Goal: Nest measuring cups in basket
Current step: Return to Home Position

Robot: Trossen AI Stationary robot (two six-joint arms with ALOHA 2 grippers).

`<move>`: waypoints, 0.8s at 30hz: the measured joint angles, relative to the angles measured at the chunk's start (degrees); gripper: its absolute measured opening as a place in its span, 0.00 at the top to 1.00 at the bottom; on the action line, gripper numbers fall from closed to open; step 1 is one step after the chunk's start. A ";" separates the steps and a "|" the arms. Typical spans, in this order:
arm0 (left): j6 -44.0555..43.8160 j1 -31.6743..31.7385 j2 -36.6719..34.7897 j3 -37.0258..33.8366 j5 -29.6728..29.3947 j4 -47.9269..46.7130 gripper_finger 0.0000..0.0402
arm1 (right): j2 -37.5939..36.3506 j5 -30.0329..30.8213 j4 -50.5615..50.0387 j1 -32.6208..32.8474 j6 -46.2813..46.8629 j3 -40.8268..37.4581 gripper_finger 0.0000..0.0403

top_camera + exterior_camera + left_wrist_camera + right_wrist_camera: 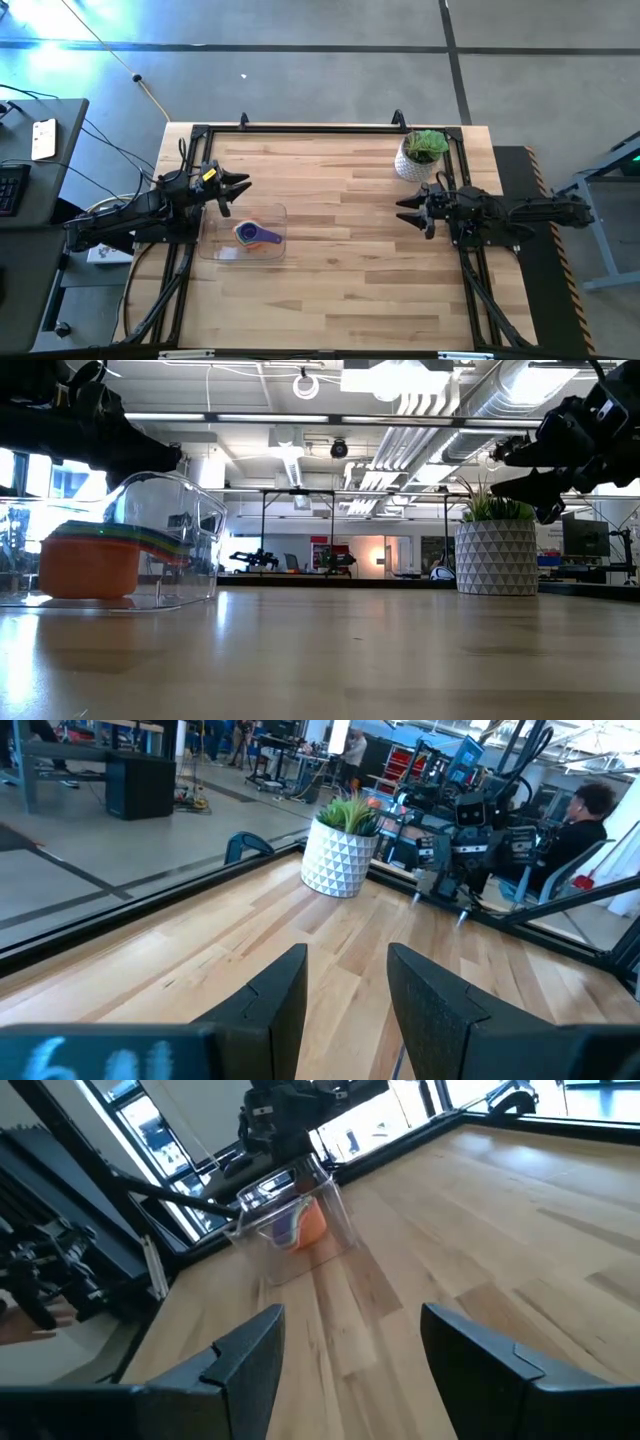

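The measuring cups sit stacked one inside another in the clear basket at the table's left; the low view shows the orange cup at the bottom with coloured rims above it. The stack also shows in the right wrist view. My left gripper hangs open above the basket's far left corner, pointing level toward the right. My right gripper hangs open at the table's right, pointing level toward the left. Both hold nothing.
A white patterned pot with a green plant stands at the far right, just beyond my right gripper. A black frame runs along the table's far edge. Bare wood lies between the basket and my right gripper.
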 joint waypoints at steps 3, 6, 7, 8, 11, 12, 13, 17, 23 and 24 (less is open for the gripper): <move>0.00 0.00 -0.01 0.00 0.00 -0.02 0.67 | 0.00 0.05 -0.12 0.00 -0.49 0.00 0.44; 0.02 0.00 -0.02 0.00 0.00 0.00 0.67 | 0.02 0.36 -0.17 0.00 -0.58 0.00 0.44; 0.01 0.00 0.00 0.00 0.00 -0.02 0.67 | 0.02 0.37 -0.25 0.00 -0.58 0.00 0.44; 0.00 0.00 0.00 0.00 0.00 -0.01 0.67 | 0.02 0.41 -0.53 0.00 -0.58 0.00 0.44; 0.02 0.00 -0.01 0.00 0.00 -0.02 0.67 | 0.02 0.87 -1.14 0.00 -0.61 0.00 0.44; 0.00 0.00 -0.01 0.00 0.00 -0.01 0.67 | 0.02 0.87 -1.14 0.00 -0.61 0.00 0.44; 0.00 0.00 -0.02 0.00 0.00 -0.01 0.67 | 0.02 0.87 -1.14 -0.01 -0.61 0.00 0.44; 0.00 0.00 -0.01 0.00 0.00 0.00 0.67 | 0.02 0.87 -1.14 0.00 -0.61 0.00 0.44; 0.02 0.00 -0.01 0.00 0.00 -0.01 0.67 | 0.02 0.87 -1.14 0.00 -0.61 0.00 0.44; 0.02 0.00 -0.01 0.00 0.00 -0.02 0.67 | 0.02 0.87 -1.14 0.00 -0.61 0.00 0.44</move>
